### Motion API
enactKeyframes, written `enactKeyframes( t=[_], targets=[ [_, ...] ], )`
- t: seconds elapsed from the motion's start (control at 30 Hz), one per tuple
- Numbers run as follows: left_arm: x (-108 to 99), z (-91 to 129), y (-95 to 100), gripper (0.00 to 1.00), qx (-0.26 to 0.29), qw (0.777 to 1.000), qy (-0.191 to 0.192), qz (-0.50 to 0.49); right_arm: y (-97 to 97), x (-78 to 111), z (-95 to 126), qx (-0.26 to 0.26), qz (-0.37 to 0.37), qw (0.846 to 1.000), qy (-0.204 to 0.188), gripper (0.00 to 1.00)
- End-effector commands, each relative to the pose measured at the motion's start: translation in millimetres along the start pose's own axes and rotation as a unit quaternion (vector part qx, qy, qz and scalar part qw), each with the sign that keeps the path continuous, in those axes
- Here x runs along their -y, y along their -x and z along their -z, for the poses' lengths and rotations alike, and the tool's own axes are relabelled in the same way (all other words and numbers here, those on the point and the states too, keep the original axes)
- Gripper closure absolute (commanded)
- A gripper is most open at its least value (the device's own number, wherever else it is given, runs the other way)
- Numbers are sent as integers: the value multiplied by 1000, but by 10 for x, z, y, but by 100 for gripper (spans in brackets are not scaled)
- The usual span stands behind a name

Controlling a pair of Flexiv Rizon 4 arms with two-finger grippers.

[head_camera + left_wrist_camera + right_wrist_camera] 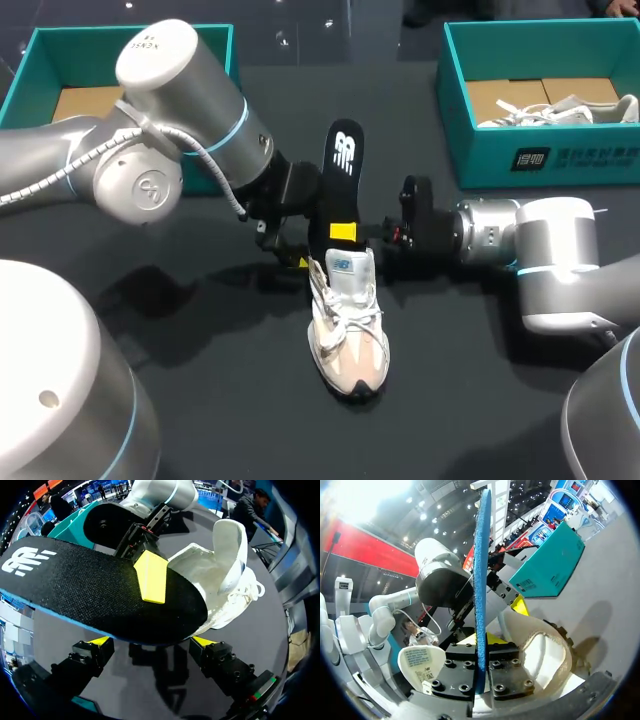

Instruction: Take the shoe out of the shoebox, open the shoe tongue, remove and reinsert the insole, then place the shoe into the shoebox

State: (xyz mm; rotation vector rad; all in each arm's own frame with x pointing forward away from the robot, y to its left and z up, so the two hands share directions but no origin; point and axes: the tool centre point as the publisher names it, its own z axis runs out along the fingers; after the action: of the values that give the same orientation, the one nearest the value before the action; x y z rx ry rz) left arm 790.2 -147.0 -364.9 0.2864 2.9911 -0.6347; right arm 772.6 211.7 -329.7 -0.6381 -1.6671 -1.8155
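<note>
Right gripper [481, 647] pinches the black insole [482, 555] from both sides, holding it upright and edge-on. Left gripper [152, 641]: jaws wide, insole just ahead of them. White shoe [348, 325] sits on the dark table [200, 400], heel under both grippers, toe pointing toward the robot.

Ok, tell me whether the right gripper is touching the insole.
Touching. The right wrist view shows the insole edge-on, pinched from both sides by the jaws of the right gripper.

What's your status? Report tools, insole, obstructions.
Right tool shut on insole, upright over shoe opening. Left tool open beside it. No obstruction seen.
</note>
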Motion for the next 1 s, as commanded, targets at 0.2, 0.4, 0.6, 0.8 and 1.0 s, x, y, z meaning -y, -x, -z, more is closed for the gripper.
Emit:
enactKeyframes(
  t=[0.2, 0.4, 0.6, 0.8, 1.0],
  targets=[
    [1, -8, 4, 0, 0, 1000, 0, 0, -76, 181, -84, 21, -24, 999, -17, 100],
    [1, -8, 4, 0, 0, 1000, 0, 0, -73, 273, -37, 28, -28, 999, -9, 100],
    [1, -8, 4, 0, 0, 1000, 0, 0, -108, 273, -15, 29, -18, 999, -1, 100],
    [1, -8, 4, 0, 0, 1000, 0, 0, -128, 232, -14, 31, -10, 999, -1, 100],
    [1, -8, 4, 0, 0, 1000, 0, 0, -150, 242, -18, 56, -19, 998, 1, 100]
  ],
)
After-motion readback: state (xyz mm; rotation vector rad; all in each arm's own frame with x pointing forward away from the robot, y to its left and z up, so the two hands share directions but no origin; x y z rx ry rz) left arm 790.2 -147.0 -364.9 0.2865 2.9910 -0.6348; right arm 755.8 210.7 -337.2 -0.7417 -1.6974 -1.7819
